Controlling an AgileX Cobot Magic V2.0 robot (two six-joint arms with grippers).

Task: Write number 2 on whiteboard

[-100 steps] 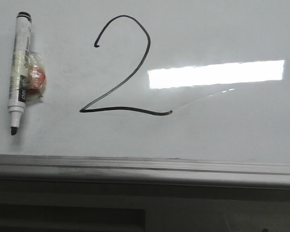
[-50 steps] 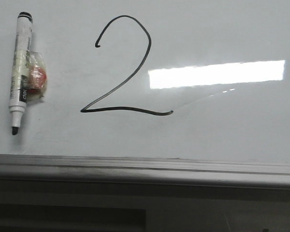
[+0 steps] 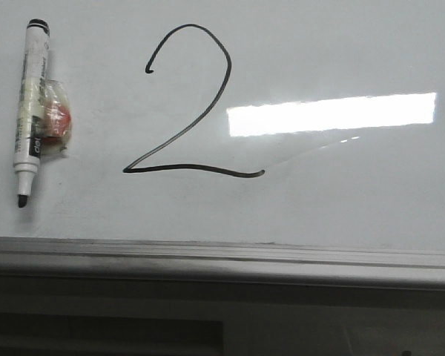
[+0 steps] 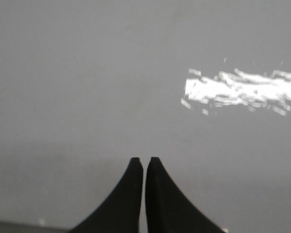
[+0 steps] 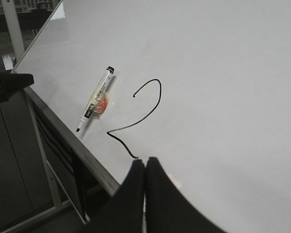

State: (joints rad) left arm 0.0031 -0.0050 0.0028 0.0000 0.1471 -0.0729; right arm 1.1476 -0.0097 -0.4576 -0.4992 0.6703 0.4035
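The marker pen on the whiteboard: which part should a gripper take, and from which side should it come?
Probably the bare white barrel just below the black end cap of the marker pen, coming straight down with fingers across its width. It lies flat on the whiteboard, and a taped red lump bulges at mid-barrel.

Front view close on whiteboard [image 3: 356, 44]; right wrist farther, oblique; both share number 2 [image 3: 189, 111].

Number 2 [image 5: 140, 116] beside marker [image 5: 94, 99]

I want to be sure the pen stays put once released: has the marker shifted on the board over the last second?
No. The marker lies where it did, left of the number 2, tip toward the whiteboard frame.
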